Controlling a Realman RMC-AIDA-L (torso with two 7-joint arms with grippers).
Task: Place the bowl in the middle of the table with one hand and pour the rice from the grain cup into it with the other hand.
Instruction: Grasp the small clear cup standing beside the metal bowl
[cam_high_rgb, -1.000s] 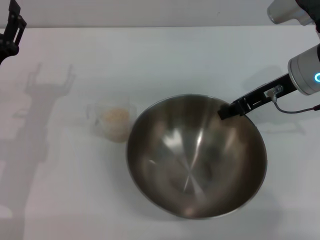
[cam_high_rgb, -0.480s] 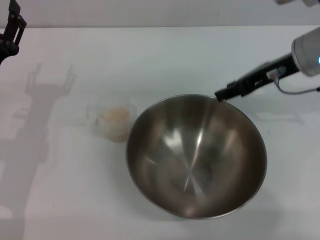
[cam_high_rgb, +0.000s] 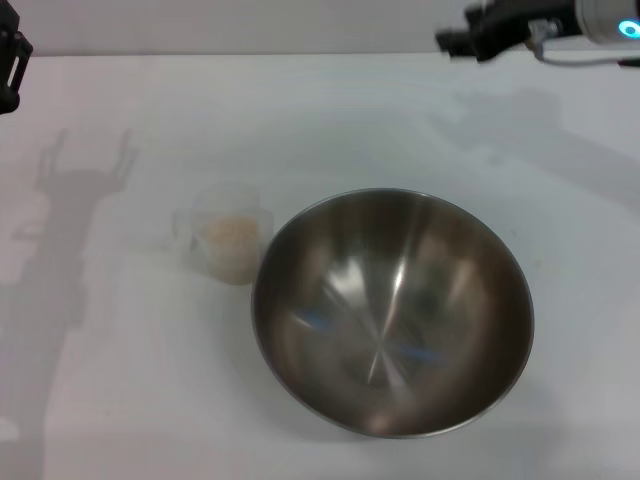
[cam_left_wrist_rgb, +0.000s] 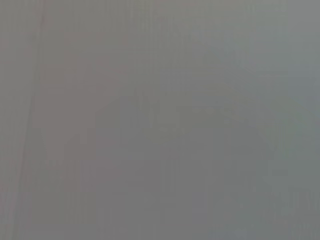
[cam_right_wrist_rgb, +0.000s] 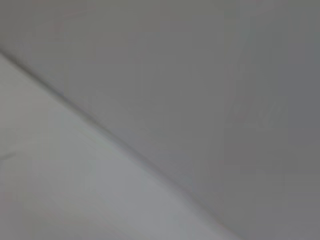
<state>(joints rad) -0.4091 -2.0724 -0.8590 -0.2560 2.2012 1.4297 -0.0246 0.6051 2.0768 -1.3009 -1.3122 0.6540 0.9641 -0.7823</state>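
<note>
— Bowl (cam_high_rgb: 392, 312)? Wide, shiny steel, upright near the middle of the white table (cam_high_rgb: 300, 110), nothing inside.
— And the cup (cam_high_rgb: 227, 243)? Clear plastic, rice (cam_high_rgb: 230, 234) in it, just beside the bowl's left rim.
— Grippers? Left gripper (cam_high_rgb: 10, 55) at the far left edge, right gripper (cam_high_rgb: 462, 38) up at the far right – left open, right open or closed, cannot tell

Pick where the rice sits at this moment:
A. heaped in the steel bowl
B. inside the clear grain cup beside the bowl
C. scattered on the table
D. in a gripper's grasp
B: the rice shows through the grain cup, standing by the empty bowl.
</note>
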